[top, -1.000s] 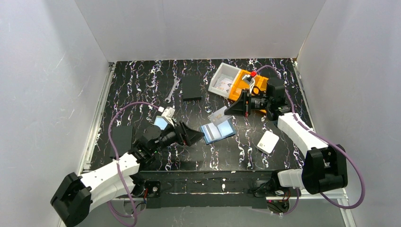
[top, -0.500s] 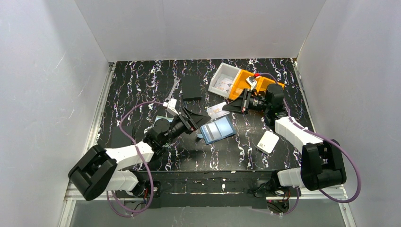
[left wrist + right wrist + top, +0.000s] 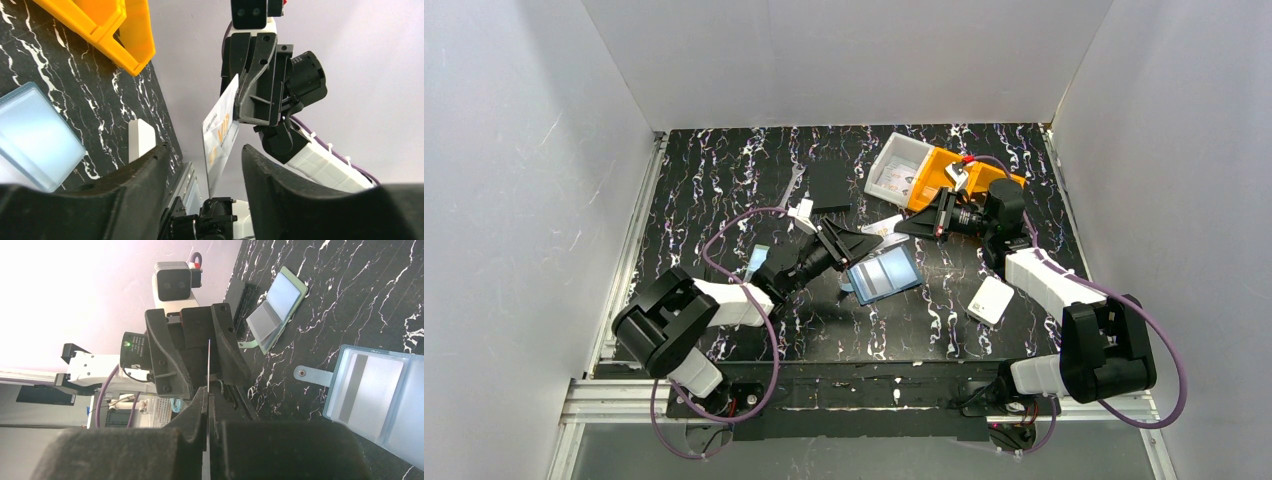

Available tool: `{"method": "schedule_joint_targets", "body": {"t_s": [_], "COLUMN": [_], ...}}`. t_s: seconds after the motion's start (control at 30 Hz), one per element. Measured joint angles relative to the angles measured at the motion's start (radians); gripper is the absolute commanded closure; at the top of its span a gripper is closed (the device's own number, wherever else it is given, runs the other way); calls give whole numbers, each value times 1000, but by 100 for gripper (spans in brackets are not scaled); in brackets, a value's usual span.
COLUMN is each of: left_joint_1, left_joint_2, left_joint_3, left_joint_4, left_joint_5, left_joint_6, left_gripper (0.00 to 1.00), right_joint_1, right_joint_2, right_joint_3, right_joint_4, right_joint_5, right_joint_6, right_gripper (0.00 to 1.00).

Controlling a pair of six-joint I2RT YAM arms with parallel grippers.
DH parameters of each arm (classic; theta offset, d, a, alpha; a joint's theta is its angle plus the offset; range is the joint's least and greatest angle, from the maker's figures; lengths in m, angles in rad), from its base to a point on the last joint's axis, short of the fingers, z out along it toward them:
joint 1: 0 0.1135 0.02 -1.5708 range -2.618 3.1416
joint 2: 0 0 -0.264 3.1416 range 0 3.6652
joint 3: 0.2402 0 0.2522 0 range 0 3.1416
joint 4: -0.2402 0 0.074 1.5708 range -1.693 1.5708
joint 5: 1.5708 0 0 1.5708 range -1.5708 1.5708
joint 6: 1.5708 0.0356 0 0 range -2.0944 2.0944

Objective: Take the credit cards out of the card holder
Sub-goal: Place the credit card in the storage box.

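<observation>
The blue card holder (image 3: 886, 272) lies open and flat on the black marbled table, showing pale panels (image 3: 375, 395). Just above and behind it my right gripper (image 3: 902, 228) is shut on a credit card (image 3: 882, 232), a white one with orange lettering (image 3: 220, 132), held on edge in the air. My left gripper (image 3: 869, 240) faces it from the left. Its jaws stand on either side of the card's free end, with a gap showing on both sides. A pale open card holder with greenish edges (image 3: 759, 262) lies by the left arm.
An orange bin (image 3: 944, 175) and a white tray (image 3: 896, 168) stand at the back right, close behind the right gripper. A white rounded box (image 3: 991, 298) lies right of the holder. A flat black rectangle (image 3: 829, 185) and a wrench (image 3: 789, 190) lie at the back centre.
My left arm has swung forward and right until its jaws straddle the held card, and the jaws have narrowed. The right gripper has moved the card slightly back and kept its grip.
</observation>
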Motion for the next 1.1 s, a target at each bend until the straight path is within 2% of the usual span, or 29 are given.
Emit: {"method": "schedule_joint_targets", "body": {"t_s": [0.13, 0.23, 0.3, 0.4, 0.5, 0.53, 0.63, 0.73, 0.77, 0.83, 0.93, 1.1], "left_joint_1": [0, 0, 0, 0, 1, 1, 5, 9, 9, 10, 10, 12], "left_joint_2": [31, 35, 35, 35, 35, 35, 34, 18, 0, -60, -177, -395], "left_joint_3": [8, 12, 13, 13, 13, 13, 10, 5, 1, -13, -25, -19], "left_joint_4": [40, 58, 72, 78, 85, 87, 84, 66, 46, -16, -148, -457], "left_joint_5": [13, 19, 24, 28, 32, 34, 49, 79, 90, 111, 142, 211], "left_joint_6": [-20, -28, -32, -35, -32, -29, -3, 45, 70, 129, 237, 467], "left_gripper": [57, 67, 77, 100, 100, 100, 100, 100, 100, 100, 100, 100], "right_joint_1": [0, 0, 0, 0, 0, 0, 0, 0, 0, -1, -1, -1], "right_joint_2": [0, 0, 0, 0, 0, 0, 0, 0, 0, 0, -11, -68], "right_joint_3": [-11, -13, -13, -13, -13, -13, -13, -11, -6, 13, 53, 134], "right_joint_4": [0, 1, 1, 1, -1, -4, -23, -86, -124, -215, -348, -555], "right_joint_5": [5, 6, 6, 6, 6, 5, 5, -2, -7, -19, -29, -56], "right_joint_6": [1, 1, 1, 0, -9, -18, -60, -173, -232, -362, -553, -860], "right_gripper": [99, 99, 99, 99, 99, 92, 55, 16, 7, 2, 2, 2]}}
